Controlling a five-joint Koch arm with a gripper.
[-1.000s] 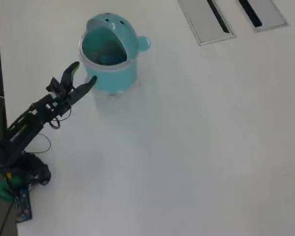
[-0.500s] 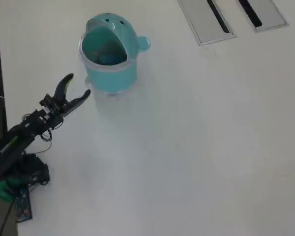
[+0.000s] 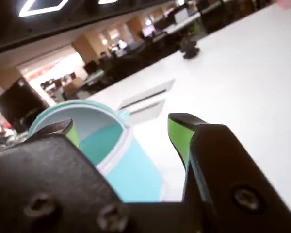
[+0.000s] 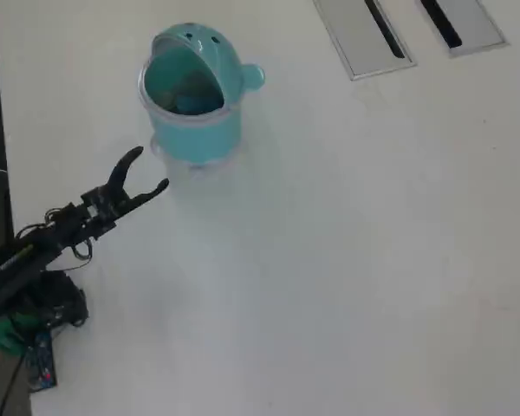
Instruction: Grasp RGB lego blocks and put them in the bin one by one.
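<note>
— Looking down from overhead, where's your gripper point(image 4: 149, 170)?

— Mine is on the left, well above the white table point(image 4: 347, 260), pointing up and right toward the bin point(image 4: 195, 130). It's near the bin's lower left side but not touching it.

— Open or closed?

— Spread apart. Overhead, the two black jaws fork clearly, one tip higher, one lower, with bare table between them. In the wrist view my gripper point(image 3: 123, 130) shows the same: green-faced fingertips point(image 3: 179, 133) on either side, and through the gap I see the bin point(image 3: 131, 174) and table. Nothing is held.

— And the bin itself?

— Teal, round, upright near the top left of the overhead view. Its domed hood with dark dots lies on the far side, a small knob point(image 4: 253, 76) sticks out to its right, and its mouth faces my arm point(image 4: 43, 247).

— Any blocks?

— None on the table that I can see. Inside the bin there's a bluish patch point(image 4: 189, 104), too blurred to say whether it's a block

— Anything else?

— Two grey slotted panels point(image 4: 364, 35) lie at the top right, well apart from the bin. My arm's base point(image 4: 35, 312) sits at the left edge
</note>
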